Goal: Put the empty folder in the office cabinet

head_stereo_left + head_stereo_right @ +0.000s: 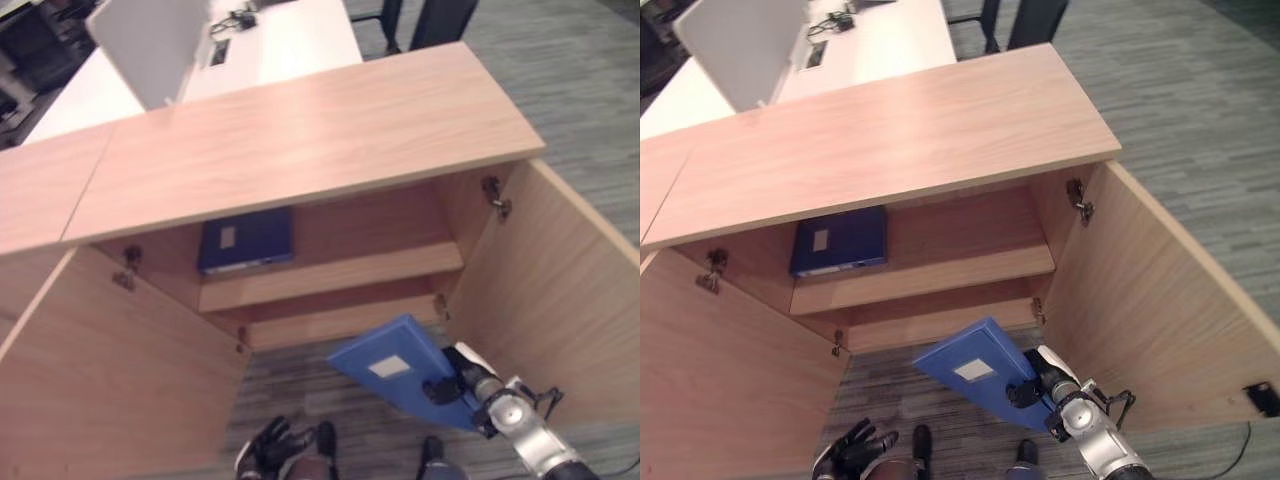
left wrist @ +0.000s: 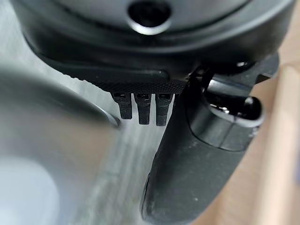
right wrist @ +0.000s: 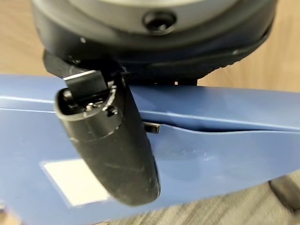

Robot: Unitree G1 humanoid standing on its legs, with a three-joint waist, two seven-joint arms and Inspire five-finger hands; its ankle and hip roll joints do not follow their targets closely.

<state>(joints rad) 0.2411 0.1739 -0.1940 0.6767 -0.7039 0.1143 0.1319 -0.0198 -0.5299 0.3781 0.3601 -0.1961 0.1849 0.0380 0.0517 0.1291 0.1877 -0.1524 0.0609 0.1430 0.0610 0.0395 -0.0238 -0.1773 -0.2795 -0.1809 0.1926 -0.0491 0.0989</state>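
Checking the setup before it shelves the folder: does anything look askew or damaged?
Nothing stands out. The cabinet doors are open, a dark folder lies flat on the shelf, and the right robot hand grips the blue folder, tilted, outside the cabinet.

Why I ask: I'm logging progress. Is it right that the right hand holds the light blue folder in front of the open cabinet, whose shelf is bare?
Not quite: the shelf isn't bare. The left eye view shows a dark blue folder lying on it. The right hand does hold the light blue folder before the open cabinet.

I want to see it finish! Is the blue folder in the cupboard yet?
Not yet. The cabinet doors already stand open. The right hand holds the blue folder low in front of the shelves. A darker folder lies on the upper shelf. Left: slide it in.
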